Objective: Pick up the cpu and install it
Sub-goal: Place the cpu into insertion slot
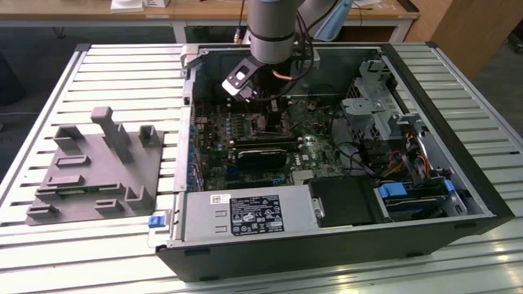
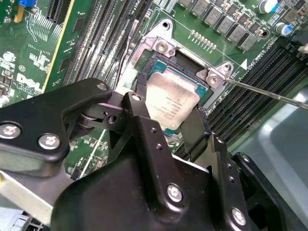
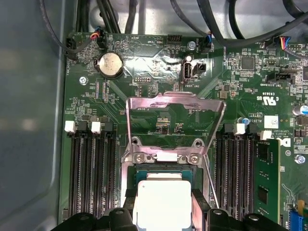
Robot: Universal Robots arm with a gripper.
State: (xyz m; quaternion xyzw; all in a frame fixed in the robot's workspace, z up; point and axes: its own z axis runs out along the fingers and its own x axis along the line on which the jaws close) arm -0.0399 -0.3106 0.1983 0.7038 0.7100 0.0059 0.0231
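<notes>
cpu (image 2: 171, 103) between fingers (image 2: 140, 118), over socket (image 3: 163, 169) (inside case (image 1: 327, 254)), tray (image 1: 82, 177) beside case

The slatted metal table (image 1: 122, 70) carries 1 grey plastic tray (image 1: 90, 177) and 1 open computer case (image 1: 327, 254).

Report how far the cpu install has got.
Done: the cpu has been picked up and brought to the motherboard. In hand: the gripper has its jaws closed on two sides of the chip, holding it right at the socket, whose retention frame stands open. Left: I cannot tell if the chip is fully seated; it is not released and the frame is not closed.
</notes>
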